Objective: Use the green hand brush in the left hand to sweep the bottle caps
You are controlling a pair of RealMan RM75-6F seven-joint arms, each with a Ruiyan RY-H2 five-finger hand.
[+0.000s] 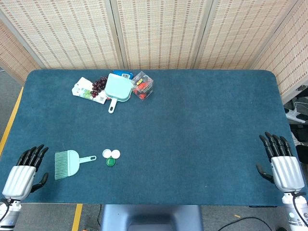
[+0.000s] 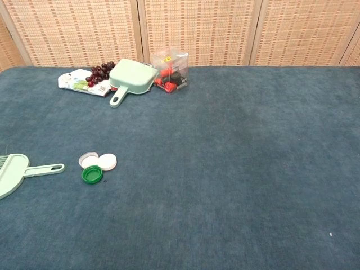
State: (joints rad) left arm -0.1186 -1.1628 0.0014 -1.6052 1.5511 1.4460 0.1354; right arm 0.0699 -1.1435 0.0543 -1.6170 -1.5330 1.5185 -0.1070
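Head view high above, looking down, chest view low, near, facing forward, both sharing the table

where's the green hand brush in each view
Head view: the green hand brush lies near the lower left, just right of the left robot hand, handle pointing right.
Chest view: the brush sits at the left edge, partly cut off, handle pointing right.
Shared landmark: the bottle caps lie just past the handle's tip in both views.

No text is legible; the clear box's yellow sticker is too small to read.
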